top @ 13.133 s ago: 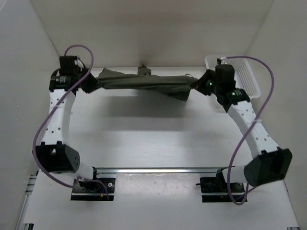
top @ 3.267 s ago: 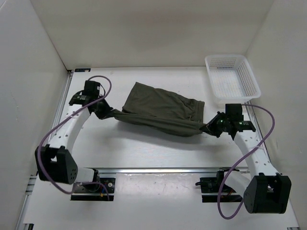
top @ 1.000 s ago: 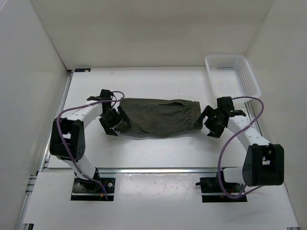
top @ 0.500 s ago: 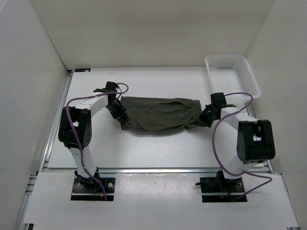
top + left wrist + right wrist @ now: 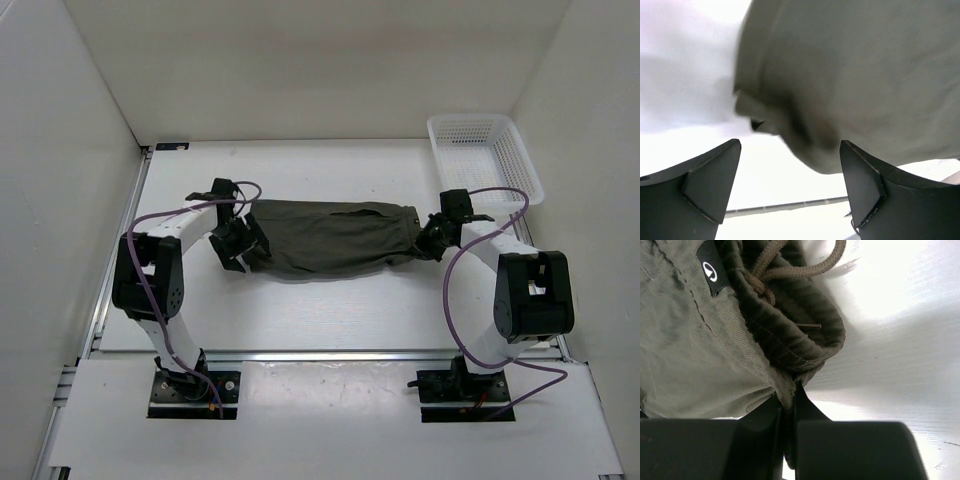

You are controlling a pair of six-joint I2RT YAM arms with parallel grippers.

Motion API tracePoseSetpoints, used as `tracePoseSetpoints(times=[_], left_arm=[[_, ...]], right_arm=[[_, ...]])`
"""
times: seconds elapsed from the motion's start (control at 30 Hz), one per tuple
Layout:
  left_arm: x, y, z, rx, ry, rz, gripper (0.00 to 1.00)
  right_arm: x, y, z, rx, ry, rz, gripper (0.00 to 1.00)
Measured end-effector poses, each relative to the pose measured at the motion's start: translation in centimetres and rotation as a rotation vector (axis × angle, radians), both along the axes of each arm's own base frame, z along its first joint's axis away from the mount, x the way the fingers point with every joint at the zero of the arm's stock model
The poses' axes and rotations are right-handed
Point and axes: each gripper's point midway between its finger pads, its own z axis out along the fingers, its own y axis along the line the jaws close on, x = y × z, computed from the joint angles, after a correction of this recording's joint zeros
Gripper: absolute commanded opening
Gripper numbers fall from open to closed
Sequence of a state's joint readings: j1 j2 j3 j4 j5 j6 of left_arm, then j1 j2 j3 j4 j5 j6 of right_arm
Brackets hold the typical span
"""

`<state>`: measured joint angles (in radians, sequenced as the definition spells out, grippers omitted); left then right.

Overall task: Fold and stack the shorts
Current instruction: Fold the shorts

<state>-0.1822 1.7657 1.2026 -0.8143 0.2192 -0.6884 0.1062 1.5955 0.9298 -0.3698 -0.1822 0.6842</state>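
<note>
Dark olive-green soft fabric shorts [image 5: 330, 238], flat on white desk [image 5: 330, 320]. Left end effector [image 5: 240, 250] spread wide, empty; right end effector [image 5: 426, 242] pinched on waist-end fabric. Risks skewing or bunching under one-sided pull.

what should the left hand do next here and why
Probably close the left hand on the end of the shorts in front of it. It stands wide open with the fabric edge just ahead, while the right hand pinches the other end.
</note>
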Motion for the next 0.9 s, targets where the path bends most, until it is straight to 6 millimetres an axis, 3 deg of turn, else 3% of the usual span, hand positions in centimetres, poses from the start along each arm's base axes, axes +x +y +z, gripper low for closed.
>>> tracePoseSetpoints(times=[0.13, 0.3, 0.4, 0.47, 0.6, 0.7, 0.9], left_arm=[[-1.6, 0.0, -1.0, 0.011, 0.05, -0.003, 0.78], [-1.4, -0.8, -2.0, 0.037, 0.067, -0.014, 0.59], [-0.3, -1.2, -2.8, 0.056, 0.068, -0.015, 0.33], [0.1, -1.5, -3.2, 0.061, 0.07, -0.02, 0.11], [0.6, -1.2, -3.2, 0.062, 0.066, -0.021, 0.11], [0.8, 0.2, -2.7, 0.065, 0.056, 0.007, 0.11], [0.3, 4.2, 2.8, 0.062, -0.073, 0.101, 0.11]], right_arm=[[-0.2, -0.1, -0.2, -0.004, 0.005, 0.006, 0.0], [-0.3, -0.1, -0.2, -0.006, 0.005, 0.009, 0.0], [-0.3, -0.1, -0.2, -0.006, 0.006, 0.009, 0.0], [-0.4, -0.1, -0.2, -0.008, 0.009, 0.009, 0.0], [-0.7, -0.2, -0.2, -0.012, 0.014, 0.013, 0.0], [-0.9, -0.2, 0.0, -0.016, 0.013, 0.022, 0.0], [-1.4, 0.6, 1.7, 0.01, -0.029, 0.06, 0.0]])
